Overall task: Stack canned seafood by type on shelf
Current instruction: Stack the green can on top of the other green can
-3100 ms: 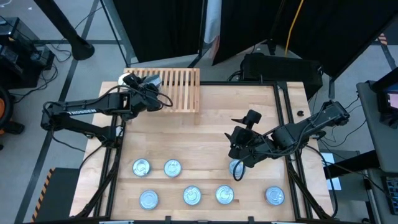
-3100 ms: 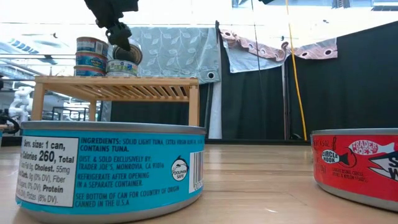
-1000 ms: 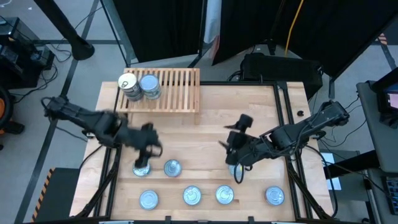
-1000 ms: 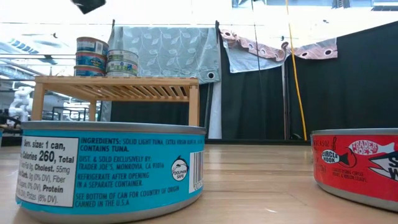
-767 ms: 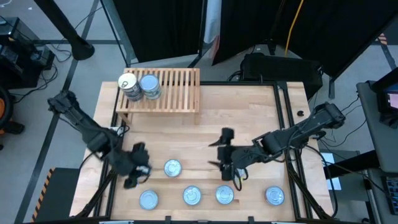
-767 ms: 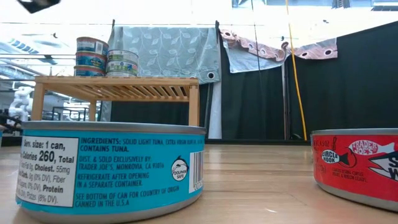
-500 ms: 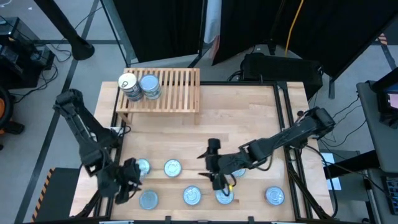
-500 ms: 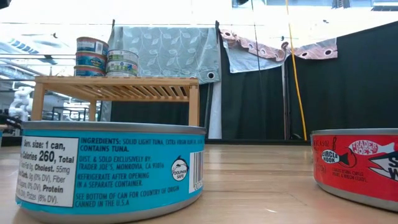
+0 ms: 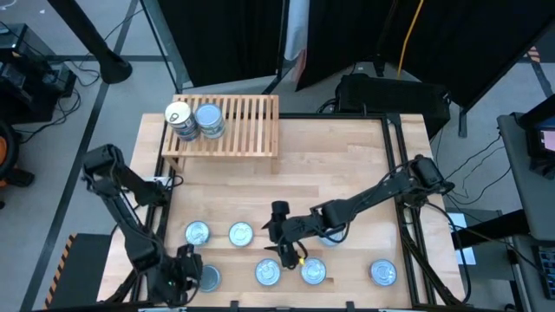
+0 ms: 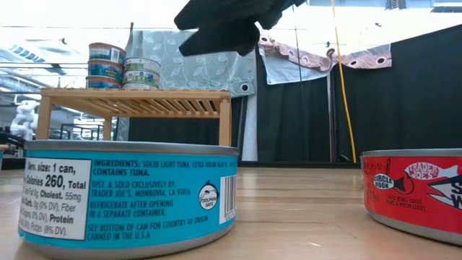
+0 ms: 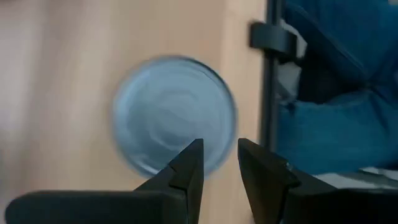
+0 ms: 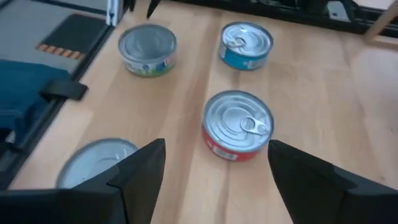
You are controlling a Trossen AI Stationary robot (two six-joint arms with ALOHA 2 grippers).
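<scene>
- My left pincer [image 11: 214,163] is hanging low at the near-left corner of the table [image 9: 347,165], right over the corner tin [image 11: 174,115]; its fingers are nearly closed, a thin slit between them, grasping nothing.
- My right pincer [image 12: 211,171] is hovering over the near row, spread wide and empty, with a red-sided tin [image 12: 239,124] lying straight ahead between its fingers.
- I am judging this as the reach step: both arms are going for fresh tins, and neither is carrying one yet.
- The near row [image 9: 268,273] is holding four tins along the front edge, from the corner tin across to one at the far right [image 9: 382,273].
- Just behind it, two more tins [image 9: 240,233] are sitting side by side on the left, and another seems to be showing partly under my right arm [image 9: 364,204].
- In the right wrist view a blue-sided tin [image 12: 246,45] and a green-labelled one [image 12: 147,50] are lying beyond the red one.
- At the far edge, the shelf [image 9: 247,121] is already bearing two stacks [image 9: 195,120] at its left end, touching each other; the level view shows the left stack taller.
- Next, I think my left pincer needs to open before it can drop around the corner tin, while my right needs only to descend squarely and close on the red tin, then match it to the right stack.
</scene>
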